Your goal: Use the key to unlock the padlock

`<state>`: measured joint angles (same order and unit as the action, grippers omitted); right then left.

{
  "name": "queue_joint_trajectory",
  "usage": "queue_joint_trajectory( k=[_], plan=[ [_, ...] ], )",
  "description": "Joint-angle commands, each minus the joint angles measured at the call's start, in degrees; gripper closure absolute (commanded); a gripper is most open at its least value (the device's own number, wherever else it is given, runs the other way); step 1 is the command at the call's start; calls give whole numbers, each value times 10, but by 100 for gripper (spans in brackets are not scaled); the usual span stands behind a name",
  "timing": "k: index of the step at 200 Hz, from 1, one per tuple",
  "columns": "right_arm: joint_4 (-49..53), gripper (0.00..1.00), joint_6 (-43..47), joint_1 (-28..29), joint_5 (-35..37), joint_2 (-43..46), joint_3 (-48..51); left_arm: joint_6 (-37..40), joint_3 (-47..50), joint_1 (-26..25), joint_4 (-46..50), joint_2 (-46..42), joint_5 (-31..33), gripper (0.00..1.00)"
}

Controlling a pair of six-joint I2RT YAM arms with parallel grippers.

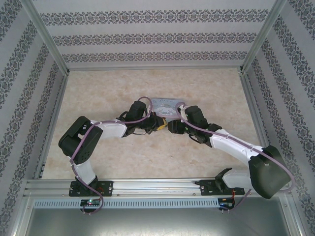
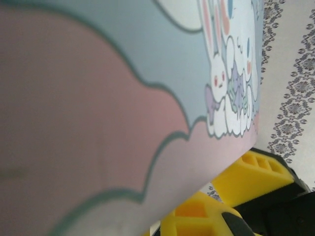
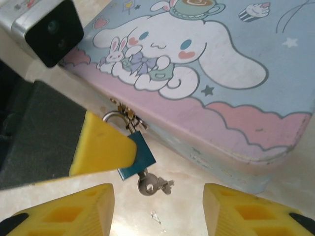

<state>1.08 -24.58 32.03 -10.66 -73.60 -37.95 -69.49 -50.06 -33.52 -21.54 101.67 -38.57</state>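
Note:
The padlock (image 3: 141, 156) is a small teal block whose steel shackle runs through the hasp on the front of the pale blue cartoon tin (image 3: 231, 64). The key (image 3: 149, 183) sticks out of its underside, with a second small key hanging beside it. A yellow finger (image 3: 101, 146) of my left gripper (image 1: 158, 124) covers the padlock's left side, and that gripper is shut on it. My right gripper (image 3: 157, 210) is open just in front of the key, a finger on either side, touching nothing. In the left wrist view the tin's lid (image 2: 98, 98) hides the fingertips.
The tin (image 1: 165, 104) lies mid-table behind both grippers (image 1: 171, 126). The left wrist's camera block (image 3: 51, 29) hangs close over the tin's corner. Aluminium rails (image 1: 147, 186) and patterned walls (image 1: 19, 98) bound the beige tabletop (image 1: 123, 162).

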Motion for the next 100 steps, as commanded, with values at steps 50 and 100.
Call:
queue_joint_trajectory(
  k=[50,100],
  plan=[
    [-192,37,-147,0,-46,-72,51,68,7,0,64,9,-12,84],
    [-271,37,-197,-11,-54,-125,49,75,47,0,60,-13,-9,50]
  ],
)
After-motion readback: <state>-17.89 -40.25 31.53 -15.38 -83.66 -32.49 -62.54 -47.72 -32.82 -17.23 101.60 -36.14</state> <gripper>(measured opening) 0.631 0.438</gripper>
